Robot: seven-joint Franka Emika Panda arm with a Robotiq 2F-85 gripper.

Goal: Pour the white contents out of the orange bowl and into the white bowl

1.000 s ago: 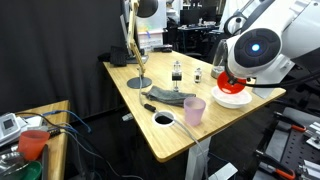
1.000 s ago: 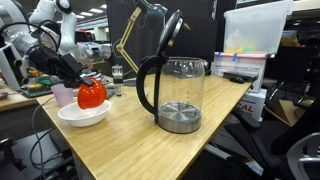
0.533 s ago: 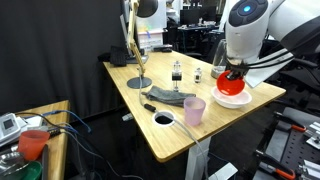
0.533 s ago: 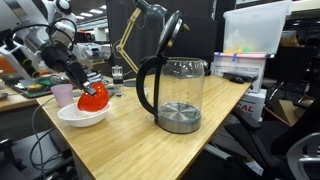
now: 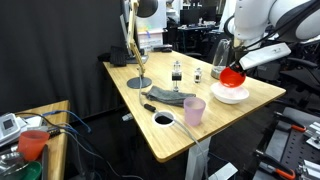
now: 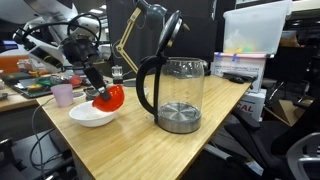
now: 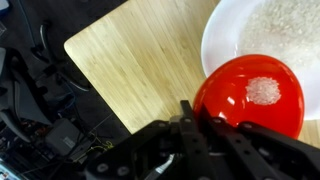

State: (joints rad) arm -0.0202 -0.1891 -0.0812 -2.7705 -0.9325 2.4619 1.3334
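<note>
My gripper (image 7: 205, 122) is shut on the rim of the orange bowl (image 7: 252, 95), a glossy red-orange bowl with a small patch of white grains left inside. It is held tilted above and beside the white bowl (image 7: 222, 35), which holds white grains. In both exterior views the orange bowl (image 5: 232, 75) (image 6: 110, 97) hangs tipped just over the white bowl (image 5: 229, 95) (image 6: 92, 116) on the wooden table (image 5: 150, 110).
A glass kettle (image 6: 172, 92) stands on the table near the white bowl. A translucent pink cup (image 5: 194, 110), a dark cloth (image 5: 172, 97), a lamp base (image 5: 139, 82) and small bottles (image 5: 177, 71) are on the table. A red-orange cup with wires (image 5: 33, 143) sits off-table.
The arm has lifted and swung the orange bowl from over the white bowl to a tilted hold at its side. White grains now lie in the white bowl.
</note>
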